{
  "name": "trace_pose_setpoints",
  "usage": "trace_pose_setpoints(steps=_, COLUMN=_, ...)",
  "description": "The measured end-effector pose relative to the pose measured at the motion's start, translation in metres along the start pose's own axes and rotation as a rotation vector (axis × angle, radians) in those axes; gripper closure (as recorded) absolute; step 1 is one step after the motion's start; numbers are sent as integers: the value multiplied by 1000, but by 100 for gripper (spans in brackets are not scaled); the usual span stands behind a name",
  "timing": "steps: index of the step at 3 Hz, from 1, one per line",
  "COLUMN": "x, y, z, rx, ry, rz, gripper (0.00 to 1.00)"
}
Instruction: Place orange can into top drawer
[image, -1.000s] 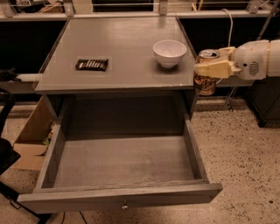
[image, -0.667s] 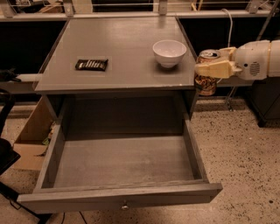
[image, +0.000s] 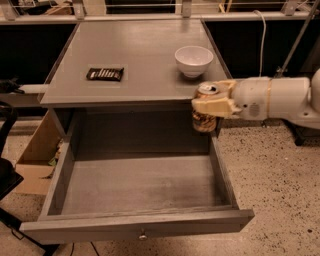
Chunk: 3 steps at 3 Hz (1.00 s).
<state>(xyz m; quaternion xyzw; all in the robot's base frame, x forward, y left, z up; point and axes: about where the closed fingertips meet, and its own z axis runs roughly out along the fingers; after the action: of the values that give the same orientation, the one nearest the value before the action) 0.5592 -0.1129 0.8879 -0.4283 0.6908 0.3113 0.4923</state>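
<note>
- The gripper (image: 209, 106) hangs at the front right corner of the grey desk (image: 140, 50), coming in from the right on a thick white arm (image: 280, 97).
- Its cream-coloured jaws are clamped around the middle of the orange can (image: 202, 121), which is held upright off any surface.
- The can's silver top with its pull tab sits about level with the desk edge. Its mottled orange-brown body hangs in front of the dark opening, over the back right corner of the top drawer (image: 135, 226).
- That drawer is pulled fully out: a wide, shallow grey wooden box with a flat front panel and a small round metal knob.
- The drawer's right wall runs just below the can, and the desk corner is right beside it.
- On the desk, a round, glossy white bowl (image: 193, 60) stands near the right edge, just behind the gripper.
- A dark, flat candy bar (image: 105, 74) lies well apart on the left.
- An open cardboard box (image: 35, 155) leans by the desk's left side, on a speckled floor (image: 280, 190).
</note>
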Motion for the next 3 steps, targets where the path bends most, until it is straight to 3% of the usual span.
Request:
trace_pose_setpoints(steps=2, x=55, y=84, z=107, rx=-80, ry=-54, rz=-35, gripper=100)
trace_pose_setpoints(steps=3, x=87, y=101, z=143, rx=-91, ry=-51, rz=-27, gripper=100)
